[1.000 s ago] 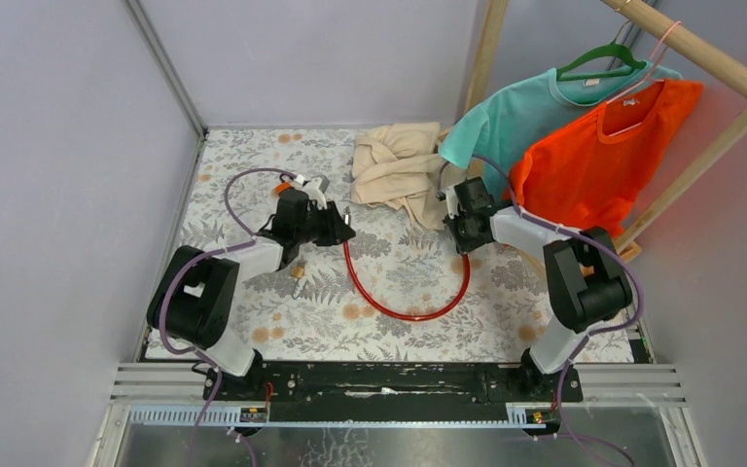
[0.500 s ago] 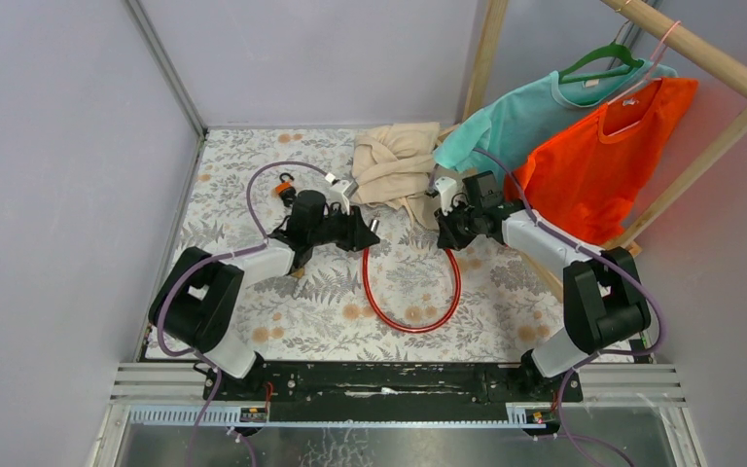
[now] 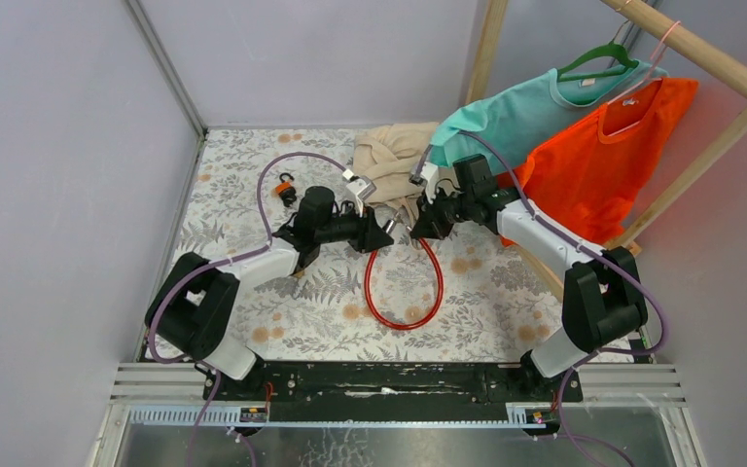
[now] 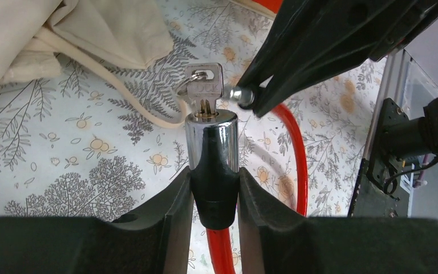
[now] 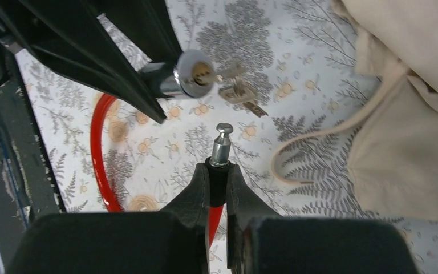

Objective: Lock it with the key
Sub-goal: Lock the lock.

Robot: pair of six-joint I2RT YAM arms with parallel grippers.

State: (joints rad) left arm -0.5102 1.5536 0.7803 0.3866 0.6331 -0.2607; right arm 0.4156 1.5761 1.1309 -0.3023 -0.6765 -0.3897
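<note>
A red cable lock (image 3: 404, 287) loops on the flowered table. My left gripper (image 4: 215, 191) is shut on its chrome lock barrel (image 4: 211, 140); a silver key (image 4: 204, 88) on a ring sits in the keyhole. My right gripper (image 5: 218, 182) is shut on the cable's other end, whose bare steel pin (image 5: 222, 142) points toward the barrel (image 5: 191, 74), a short gap away. In the top view the two grippers, left (image 3: 377, 236) and right (image 3: 418, 222), face each other with the ends nearly touching. The pin tip (image 4: 240, 95) shows beside the key in the left wrist view.
A beige cloth (image 3: 394, 161) with a drawstring lies just behind the grippers. Teal (image 3: 530, 112) and orange (image 3: 603, 156) shirts hang on a wooden rack at the right. A small orange-and-black padlock (image 3: 285, 187) lies at the back left. Grey walls close the left and back.
Both grippers have moved toward the middle, bringing the barrel and the pin close together. The red loop has narrowed between them.
</note>
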